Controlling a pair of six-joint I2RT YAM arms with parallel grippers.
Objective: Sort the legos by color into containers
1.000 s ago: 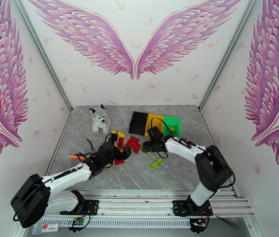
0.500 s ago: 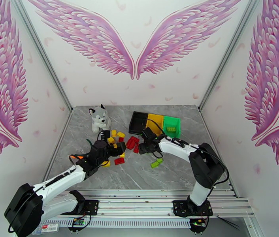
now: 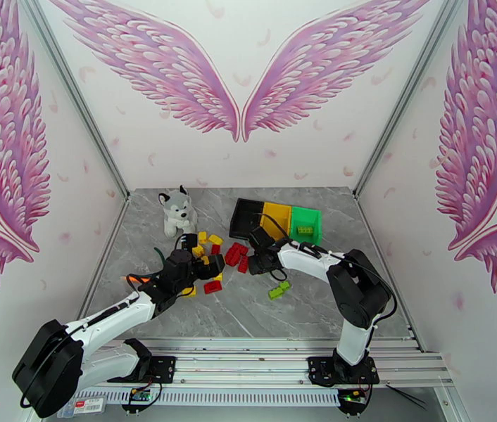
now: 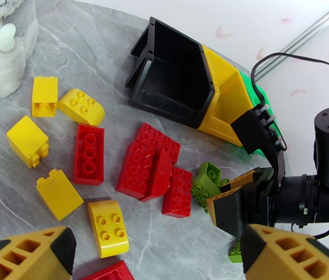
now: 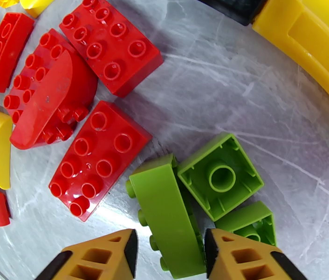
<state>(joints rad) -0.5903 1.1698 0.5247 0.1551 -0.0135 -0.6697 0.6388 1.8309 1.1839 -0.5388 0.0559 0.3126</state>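
Red legos (image 4: 141, 166) lie clustered mid-table, with yellow legos (image 4: 48, 136) to their left and green legos (image 5: 211, 183) to their right. My right gripper (image 5: 169, 257) is open and low, its fingers on either side of a long green lego (image 5: 164, 215); from above it (image 3: 257, 256) sits just right of the red pile. My left gripper (image 4: 157, 262) is open wide above a yellow lego (image 4: 108, 227) and a red one (image 4: 113, 271). The black bin (image 3: 247, 218), yellow bin (image 3: 277, 218) and green bin (image 3: 307, 221) stand in a row behind.
A plush husky (image 3: 177, 211) sits at the back left. A green lego (image 3: 306, 230) lies in the green bin, and another green lego (image 3: 279, 290) lies alone in front of the right gripper. The black bin (image 4: 174, 85) holds nothing visible.
My left gripper drew back to the left, uncovering red and yellow legos. My right gripper moved left and lower, closer to the green legos beside the red pile.
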